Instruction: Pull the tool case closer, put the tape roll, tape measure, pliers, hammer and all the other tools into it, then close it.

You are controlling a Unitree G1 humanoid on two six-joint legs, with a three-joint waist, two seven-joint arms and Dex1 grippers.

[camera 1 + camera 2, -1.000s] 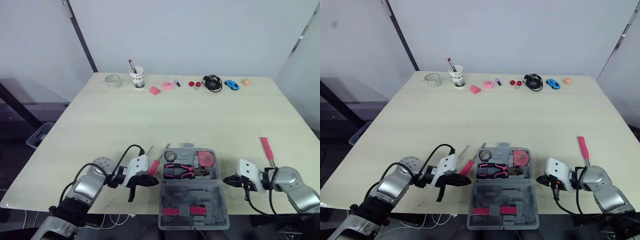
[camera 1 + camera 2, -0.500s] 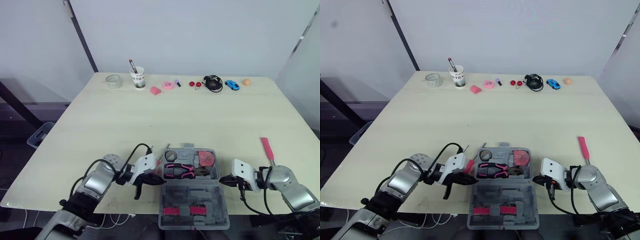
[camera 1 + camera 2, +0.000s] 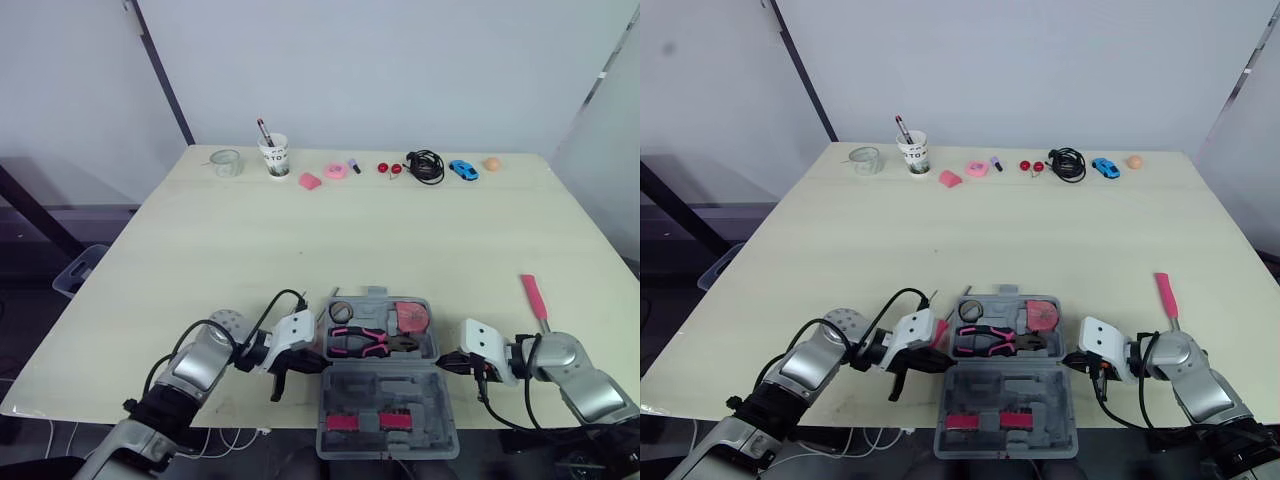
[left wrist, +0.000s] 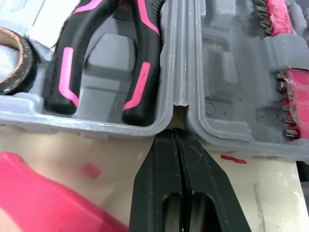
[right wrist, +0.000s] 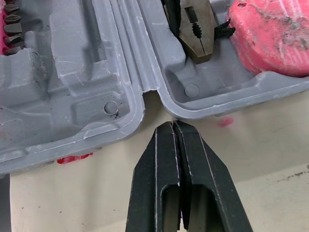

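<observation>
Pale desk [image 3: 300, 230], near edge: the open case [image 3: 385, 385] lies flat, with pliers [image 3: 365, 342], tape roll [image 3: 341, 312] and tape measure [image 3: 410, 318] in its far half; within the last second both arms closed in from the sides, so a pull or squaring-up seems at hand; left jaws, clenched on nothing, point at the left hinge notch; right jaws, likewise clenched, sit just beside the right notch; a pink-handled tool [image 3: 533, 297] lies outside, well right.

No text can be read
</observation>
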